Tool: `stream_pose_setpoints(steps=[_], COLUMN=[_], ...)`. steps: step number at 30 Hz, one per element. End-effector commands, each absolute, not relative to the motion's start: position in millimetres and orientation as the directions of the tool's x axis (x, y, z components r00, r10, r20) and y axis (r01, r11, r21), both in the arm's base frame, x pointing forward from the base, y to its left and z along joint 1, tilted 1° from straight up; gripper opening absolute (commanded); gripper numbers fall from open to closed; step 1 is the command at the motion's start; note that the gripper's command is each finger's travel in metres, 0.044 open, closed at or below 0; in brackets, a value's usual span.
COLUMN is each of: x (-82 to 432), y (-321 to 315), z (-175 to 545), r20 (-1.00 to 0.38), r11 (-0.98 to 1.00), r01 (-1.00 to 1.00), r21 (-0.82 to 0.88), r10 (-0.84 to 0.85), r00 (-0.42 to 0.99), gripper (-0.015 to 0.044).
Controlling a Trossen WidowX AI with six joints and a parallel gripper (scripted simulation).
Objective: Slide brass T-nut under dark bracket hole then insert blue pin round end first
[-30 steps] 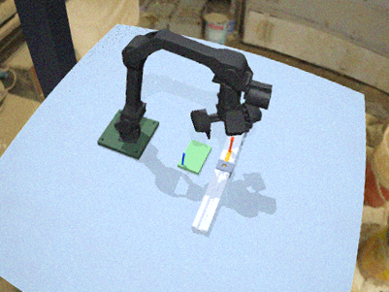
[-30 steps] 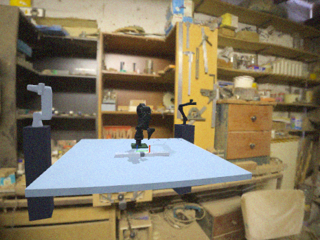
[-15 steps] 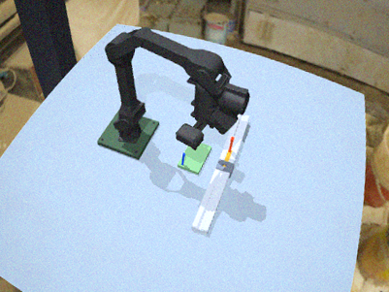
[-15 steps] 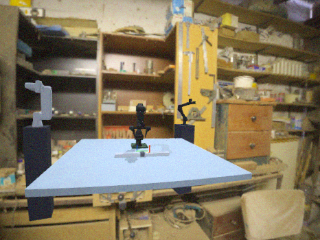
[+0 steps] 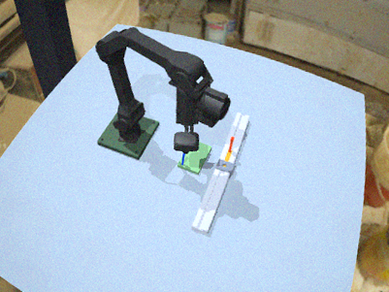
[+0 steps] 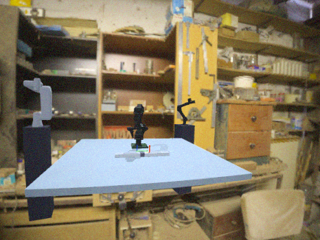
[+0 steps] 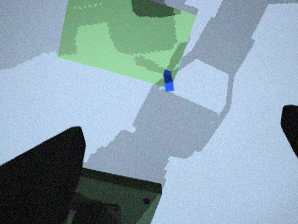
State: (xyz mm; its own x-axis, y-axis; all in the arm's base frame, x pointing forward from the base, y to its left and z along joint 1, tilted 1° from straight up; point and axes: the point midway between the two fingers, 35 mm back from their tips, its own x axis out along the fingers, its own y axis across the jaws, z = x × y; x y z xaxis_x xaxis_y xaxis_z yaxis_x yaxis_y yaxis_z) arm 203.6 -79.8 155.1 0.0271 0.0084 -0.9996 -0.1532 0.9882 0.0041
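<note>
Cluttered woodworking workshop, open shelves point(image 6: 137, 73) of jars, tools on a yellow panel point(image 6: 196, 127), wooden drawers point(image 6: 245, 118)

green tray point(image 5: 198, 157) point(image 7: 95, 45), blue pin point(image 5: 183, 158) point(image 7: 169, 84) (darker on top), pale blue tabletop point(image 5: 274, 190) point(image 6: 144, 171) point(image 7: 45, 100)

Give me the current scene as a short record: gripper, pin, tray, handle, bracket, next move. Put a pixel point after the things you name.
gripper point(image 5: 184, 154) point(image 7: 184, 125): open, nothing held, above the tray area
blue pin point(image 5: 183, 158) point(image 7: 169, 81): upright at a corner of the tray
green tray point(image 5: 199, 157) point(image 7: 95, 47): between arm base and rail
orange handle point(image 5: 231, 145) point(image 6: 150, 149): sticking up at the rail, beside the bracket
bracket point(image 5: 230, 167) point(image 6: 142, 154): across the rail; no pin in its hole
next move: probably lowering onto the pin
</note>
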Motion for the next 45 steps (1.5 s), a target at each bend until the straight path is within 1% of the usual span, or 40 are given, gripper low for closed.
stream_pose_setpoints(steps=[1,11,45], x=[201,201,201], y=[-79,-79,-78], z=[152,95,45], r20=[-1.000,-1.000,-1.000], r11=[0.984,0.984,0.984], r01=[-0.179,-0.179,-0.179], r21=[0.007,0.007,0.008], r10=[0.012,0.012,0.012], r00=[0.023,0.023,0.023], gripper=[0.0440,0.0440,0.0440])
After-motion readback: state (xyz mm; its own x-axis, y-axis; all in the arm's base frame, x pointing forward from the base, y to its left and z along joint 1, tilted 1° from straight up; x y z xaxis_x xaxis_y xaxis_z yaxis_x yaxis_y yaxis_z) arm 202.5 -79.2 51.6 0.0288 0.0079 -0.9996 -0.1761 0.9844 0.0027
